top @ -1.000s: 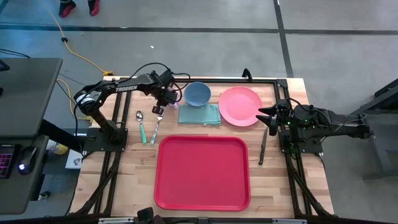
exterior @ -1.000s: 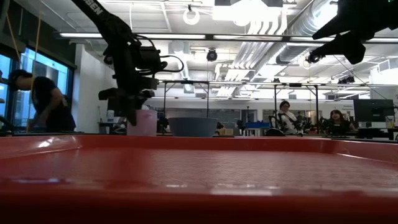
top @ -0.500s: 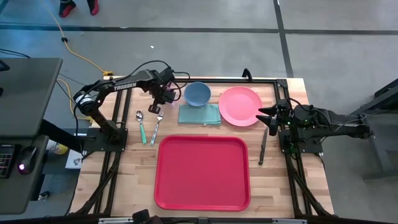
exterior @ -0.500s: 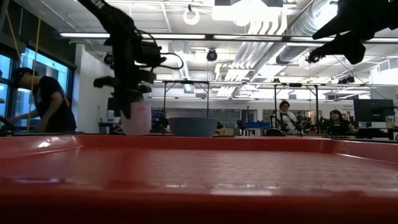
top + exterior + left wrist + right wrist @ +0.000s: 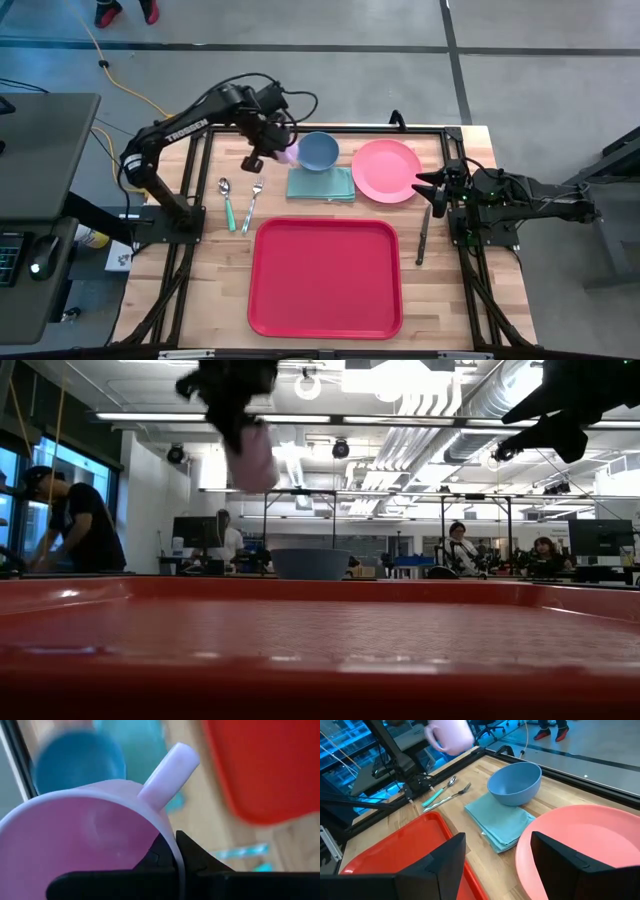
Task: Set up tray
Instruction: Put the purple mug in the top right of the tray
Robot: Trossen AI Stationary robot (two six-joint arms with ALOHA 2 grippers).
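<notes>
A pink cup (image 5: 252, 455) with a side handle (image 5: 167, 772) hangs high above the table's far left part, beside the blue bowl (image 5: 318, 150); my left gripper (image 5: 268, 148) is shut on it. The red tray (image 5: 325, 277) lies near the front edge, with nothing on it. A pink plate (image 5: 386, 171) and a folded teal napkin (image 5: 322, 184) lie behind the tray. A spoon (image 5: 225, 200) and a fork (image 5: 252, 200) lie to the tray's left, a knife (image 5: 423, 235) to its right. My right gripper (image 5: 497, 865) waits open over the plate's right edge. My left gripper pinches the cup's rim wall (image 5: 172, 851) next to the handle, one finger inside the cup and one outside. The fingers come from above, slanting down. The cup hangs below them, slightly tilted, lifted clear of the table.
The bowl sits just right of the hanging cup, with the napkin in front of it. Black frame rails (image 5: 190, 230) run along the table's left and right sides. People stand and sit in the room beyond the far edge.
My left gripper has risen steeply from the table's far left part and shifted a little toward the bowl, carrying the pink cup. The cup stood on the table a second ago and now hangs well clear of it.
</notes>
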